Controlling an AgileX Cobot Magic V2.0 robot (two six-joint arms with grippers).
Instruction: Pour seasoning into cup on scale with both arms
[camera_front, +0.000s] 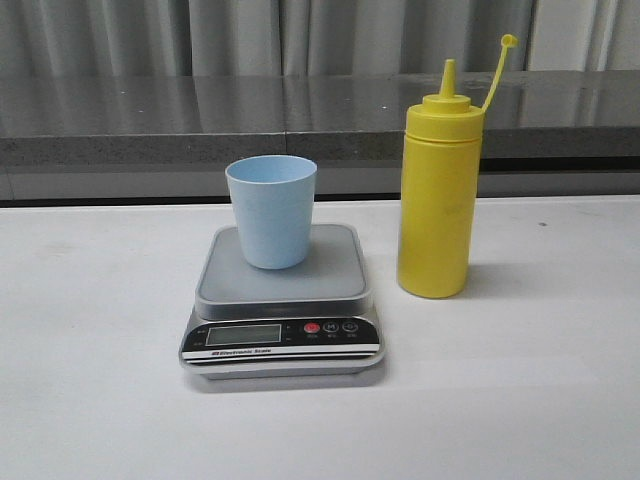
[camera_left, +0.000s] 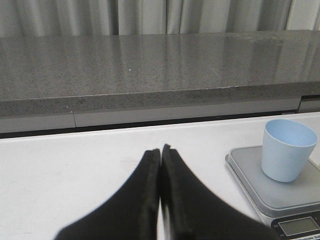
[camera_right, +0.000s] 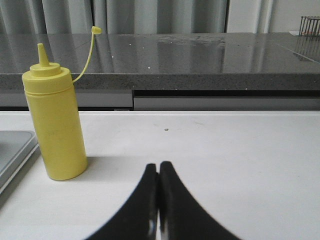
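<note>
Here the yellow squeeze bottle (camera_right: 55, 127) stands upright, left of and beyond the right end effector (camera_right: 159, 172), the nearer one, pressed closed and empty.

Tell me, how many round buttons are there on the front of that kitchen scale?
3, in a row on the scale's black panel, right of the display: a red button, then two dark ones. None looks hidden.
</note>
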